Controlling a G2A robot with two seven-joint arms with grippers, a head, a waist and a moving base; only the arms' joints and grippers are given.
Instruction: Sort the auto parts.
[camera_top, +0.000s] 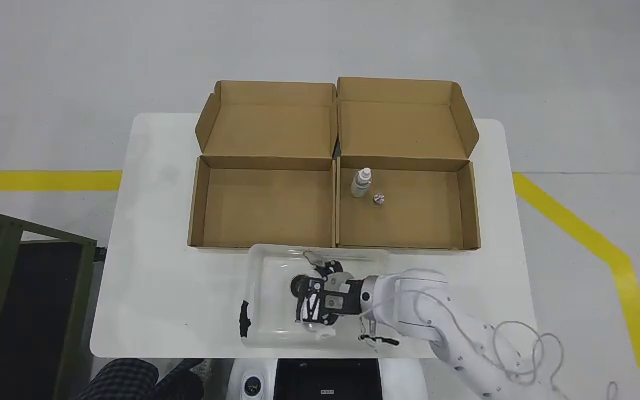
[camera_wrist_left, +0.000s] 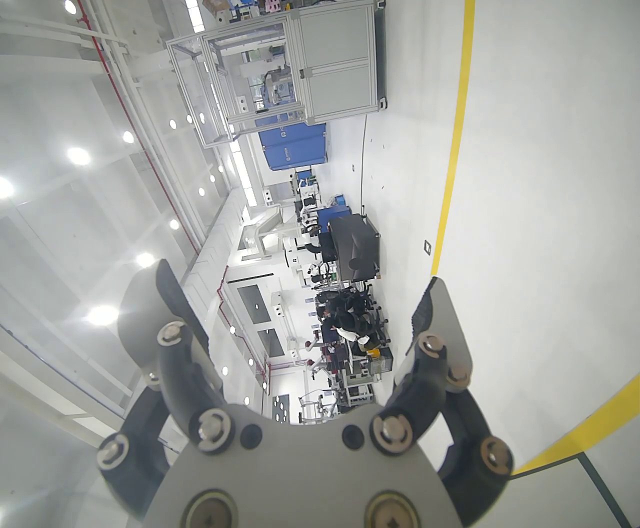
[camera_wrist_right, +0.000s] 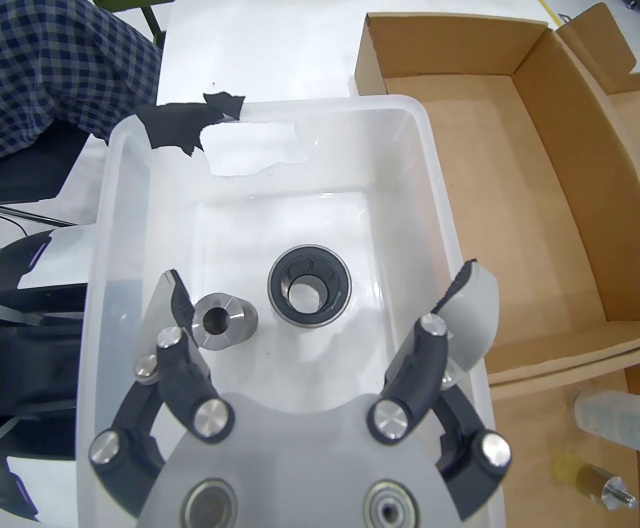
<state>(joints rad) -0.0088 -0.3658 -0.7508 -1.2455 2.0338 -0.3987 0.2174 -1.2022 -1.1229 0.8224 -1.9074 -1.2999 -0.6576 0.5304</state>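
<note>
Metal ring bushing (camera_wrist_right: 275, 290) in clear bin (camera_wrist_right: 430, 165) | judged heavy, rigid, slick | grip across outer wall | right pincer (camera_wrist_right: 321, 277) spread above it | left pincer (camera_wrist_left: 300, 280) spread, empty

Cardboard boxes: 2, i.e. left box (camera_top: 262, 205) & right box (camera_top: 420, 215). Clear plastic bin (camera_wrist_right: 425, 150): 1. Metal parts in bin: 2, i.e. 1 dark-rimmed ring (camera_wrist_right: 308, 285), 1 steel sleeve (camera_wrist_right: 222, 322). In right box: 1 small bottle (camera_top: 361, 181), 1 small threaded stud (camera_top: 380, 199). Black tape scrap (camera_wrist_right: 185, 122) on bin rim: 1.
</note>
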